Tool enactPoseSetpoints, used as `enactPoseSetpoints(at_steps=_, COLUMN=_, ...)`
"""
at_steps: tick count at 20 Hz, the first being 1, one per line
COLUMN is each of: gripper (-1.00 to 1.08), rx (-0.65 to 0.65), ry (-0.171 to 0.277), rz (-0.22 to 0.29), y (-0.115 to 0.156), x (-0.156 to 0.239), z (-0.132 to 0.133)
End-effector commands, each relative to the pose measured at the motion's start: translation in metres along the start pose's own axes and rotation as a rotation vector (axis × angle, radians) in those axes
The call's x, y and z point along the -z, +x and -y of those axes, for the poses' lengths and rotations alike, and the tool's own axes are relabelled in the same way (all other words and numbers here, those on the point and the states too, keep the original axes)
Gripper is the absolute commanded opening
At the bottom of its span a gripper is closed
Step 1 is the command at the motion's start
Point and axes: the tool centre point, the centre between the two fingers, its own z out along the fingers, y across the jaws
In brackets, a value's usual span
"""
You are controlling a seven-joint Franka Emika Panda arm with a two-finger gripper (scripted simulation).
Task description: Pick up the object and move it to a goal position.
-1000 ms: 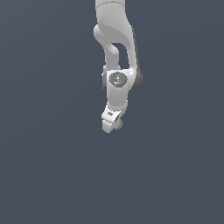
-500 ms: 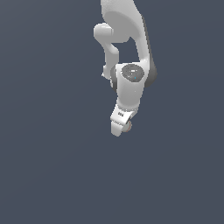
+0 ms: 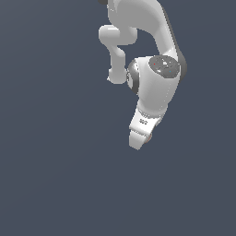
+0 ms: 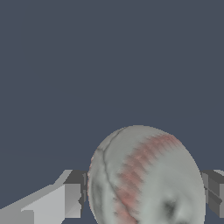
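Observation:
The object, an off-white ball with reddish stitch marks and a dark spot, fills the space between my gripper's two fingers in the wrist view. My gripper is shut on it, one finger touching each side. In the exterior view the gripper hangs at the end of the white arm, above the plain grey floor. There the gripper body mostly hides the ball, and only a faint reddish edge shows at the tip.
The white arm reaches down from the upper edge of the exterior view. A uniform dark grey ground lies all around, and no other object shows.
The arm and gripper have grown larger in the exterior view and shifted to its right and downward. The hold on the ball looks unchanged.

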Motion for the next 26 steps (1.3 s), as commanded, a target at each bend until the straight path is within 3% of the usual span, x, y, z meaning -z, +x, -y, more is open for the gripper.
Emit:
enactPoseSetpoints(at_steps=1, gripper=-1.0, rx=-0.001, ry=-0.001, rz=-0.001, y=0.013, x=0.013, z=-0.005)
enactPoseSetpoints(at_steps=13, gripper=-1.0, rx=-0.001, ry=-0.001, rz=0.0, y=0.057, x=0.054, z=-0.023)
enactPoseSetpoints(at_steps=26, gripper=-1.0, rx=0.0, ry=-0.001, rz=0.0, y=0.071, x=0.066, z=-0.029)
